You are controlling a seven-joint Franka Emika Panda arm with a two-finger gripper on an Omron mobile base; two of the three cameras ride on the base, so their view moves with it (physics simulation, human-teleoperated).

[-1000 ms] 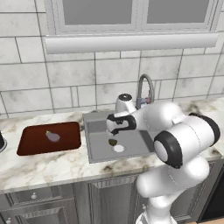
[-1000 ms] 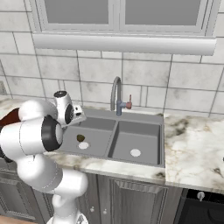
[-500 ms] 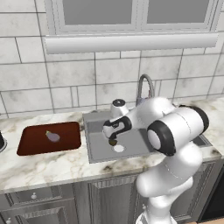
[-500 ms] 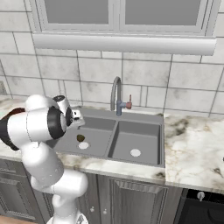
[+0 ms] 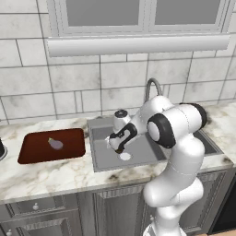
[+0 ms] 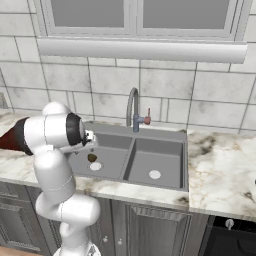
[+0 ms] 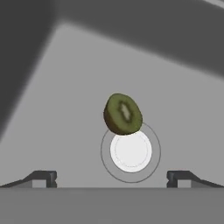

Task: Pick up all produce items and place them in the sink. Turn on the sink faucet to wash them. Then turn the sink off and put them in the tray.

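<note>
A small purple eggplant [image 5: 56, 144] lies on the reddish-brown tray [image 5: 32, 150] left of the sink [image 5: 103, 161]. The other produce item, an olive-brown roundish piece with a green cut face [image 7: 123, 113], rests on the floor of the left basin against the pale drain [image 7: 131, 151]; it also shows in the right base view [image 6: 92, 157]. My gripper [image 7: 111, 179] hangs open just above it, fingertips [image 7: 43, 178] wide apart with nothing between them. From the left base view the gripper [image 5: 117, 147] sits low over the left basin. The gooseneck sink faucet [image 6: 132, 107] stands behind the sink.
The right basin [image 6: 152, 162] has its own drain [image 6: 154, 174]. Marble counter [image 6: 220, 170] runs to the right of the sink and along its front edge. A tiled wall and a window sill rise behind the faucet.
The hand has come down a little over the left basin and the elbow has swung inward. The jaws stayed wide open. Neither produce item has moved.
</note>
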